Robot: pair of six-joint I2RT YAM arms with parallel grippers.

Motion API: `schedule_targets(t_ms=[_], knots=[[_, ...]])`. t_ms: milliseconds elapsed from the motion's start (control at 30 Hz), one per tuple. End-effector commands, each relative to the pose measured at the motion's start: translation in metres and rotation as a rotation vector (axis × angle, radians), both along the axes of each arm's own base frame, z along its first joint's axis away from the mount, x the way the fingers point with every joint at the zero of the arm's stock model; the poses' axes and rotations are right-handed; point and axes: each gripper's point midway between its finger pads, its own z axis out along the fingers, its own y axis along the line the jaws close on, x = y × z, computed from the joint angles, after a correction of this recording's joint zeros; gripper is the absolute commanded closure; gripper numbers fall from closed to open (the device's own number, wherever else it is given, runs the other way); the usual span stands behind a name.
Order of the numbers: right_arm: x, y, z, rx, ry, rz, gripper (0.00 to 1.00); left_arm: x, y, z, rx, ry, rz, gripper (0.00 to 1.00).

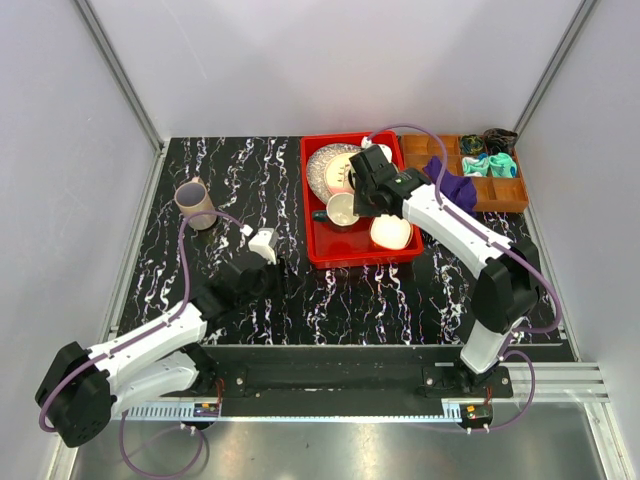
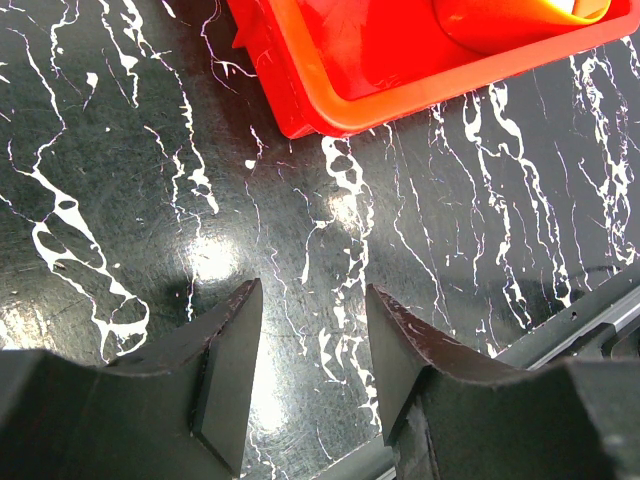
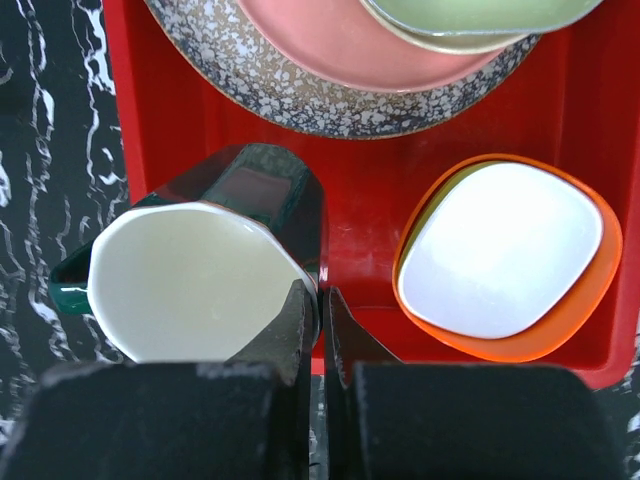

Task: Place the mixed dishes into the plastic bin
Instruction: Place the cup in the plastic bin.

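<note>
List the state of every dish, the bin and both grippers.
Bin: holds plates and bowls.
Grey plate: in the bin, bottom of the stack.
Pink plate: on the grey plate.
Pale dish: on the pink plate.
Mug: held above the bin.
Orange bowl: upright in the bin.
Cup: on the table, outside the bin.
Left gripper: open, empty.
Right gripper: shut, at the mug's rim.

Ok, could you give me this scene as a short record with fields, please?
bin: red
in bin: speckled plate, pink plate, green dish, orange bowl
mug: at bin's left side, held by rim
cup: on table, left of bin
left gripper: open, empty, over table
right gripper: shut on mug
</note>
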Motion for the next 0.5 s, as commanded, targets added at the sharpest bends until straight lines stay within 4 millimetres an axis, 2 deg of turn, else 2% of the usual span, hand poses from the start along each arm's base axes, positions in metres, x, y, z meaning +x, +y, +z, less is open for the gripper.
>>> schedule_targets(t_ms=[0,200,467], knots=[[0.024,0.014,0.041,0.19,-0.089,-0.159,1.0,0.007,-0.003,0.018,-0.032,-0.048,0.015,0.51],[0.023,0.023,0.028,0.25,-0.034,-0.221,1.0,0.006,0.002,0.024,-0.034,-0.062,0.029,0.51],[0.019,0.014,0.018,0.205,-0.02,-0.235,1.0,0.009,0.013,0.03,-0.01,-0.094,0.067,0.51]])
